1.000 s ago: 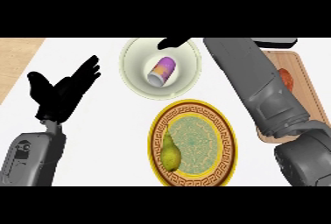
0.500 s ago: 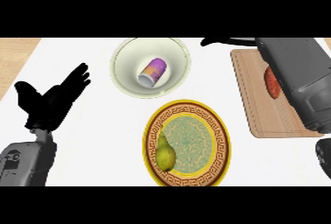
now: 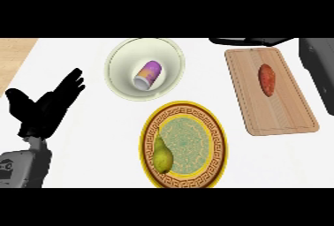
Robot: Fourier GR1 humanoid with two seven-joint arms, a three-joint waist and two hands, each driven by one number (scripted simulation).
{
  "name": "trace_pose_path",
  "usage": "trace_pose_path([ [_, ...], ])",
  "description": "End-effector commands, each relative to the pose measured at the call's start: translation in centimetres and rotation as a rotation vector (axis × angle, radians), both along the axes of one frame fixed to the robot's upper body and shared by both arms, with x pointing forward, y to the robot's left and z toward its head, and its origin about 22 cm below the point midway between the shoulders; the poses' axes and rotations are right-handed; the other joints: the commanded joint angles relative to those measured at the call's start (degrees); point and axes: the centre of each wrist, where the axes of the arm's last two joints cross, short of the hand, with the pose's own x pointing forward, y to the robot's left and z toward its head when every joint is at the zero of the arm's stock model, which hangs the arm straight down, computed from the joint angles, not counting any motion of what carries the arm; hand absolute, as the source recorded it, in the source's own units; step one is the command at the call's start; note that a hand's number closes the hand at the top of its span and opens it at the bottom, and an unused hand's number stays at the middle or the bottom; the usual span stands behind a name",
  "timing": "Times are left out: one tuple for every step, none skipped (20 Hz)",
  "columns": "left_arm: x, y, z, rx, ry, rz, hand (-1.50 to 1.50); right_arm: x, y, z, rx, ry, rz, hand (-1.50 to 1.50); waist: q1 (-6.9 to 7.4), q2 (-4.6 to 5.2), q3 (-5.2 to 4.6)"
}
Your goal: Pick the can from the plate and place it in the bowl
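seems done, with can (image 3: 146, 75) lying inside bowl (image 3: 124, 59), off plate (image 3: 220, 141). left hand (image 3: 46, 106) resting open; cannot tell for right hand (image 3: 244, 41). next, only pulling clear.

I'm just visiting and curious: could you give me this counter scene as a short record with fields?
bowl: pale round bowl, back centre
can: purple and white can, on its side inside the bowl
plate: yellow patterned round plate, before the bowl, no can on it
pear: green pear, on the plate's left part
board: wooden cutting board at right, bearing a reddish oval vegetable
left hand: black left hand, open, at left, holding nothing
right hand: black right hand, partly seen at top edge
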Motion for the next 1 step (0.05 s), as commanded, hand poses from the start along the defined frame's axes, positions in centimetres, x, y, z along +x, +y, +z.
trace_pose_path([
  [-1.1,0.31,0.48,0.014,-0.002,0.004,0.0,-1.63,-3.66,-3.43,0.065,-0.011,0.169,1.5,-0.55,-0.4,0.03],
])
